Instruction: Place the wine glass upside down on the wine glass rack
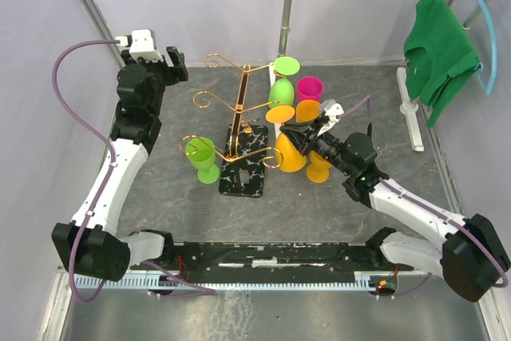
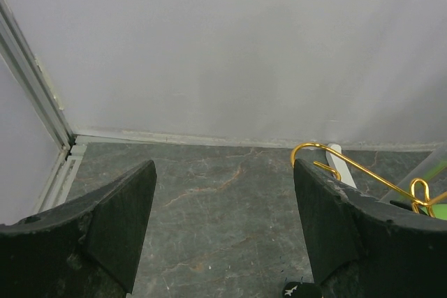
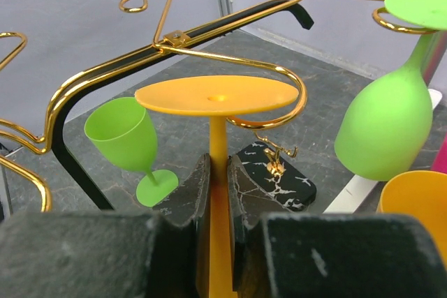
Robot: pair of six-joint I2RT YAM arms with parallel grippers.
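One inverted orange wine glass (image 3: 216, 95) is clamped in the right pincer (image 3: 218, 176).

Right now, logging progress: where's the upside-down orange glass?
Centre of right wrist view: orange glass held by the right hand, foot at a curl of the rack.

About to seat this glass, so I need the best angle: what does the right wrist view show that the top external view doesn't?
Right wrist only: the right tool clamping the stem of the orange wine glass, its foot at a gold scroll arm. Top only: the open left tool at far left, a green shirt. Both: the wine glass rack, the hanging green glass and the upright green glass.
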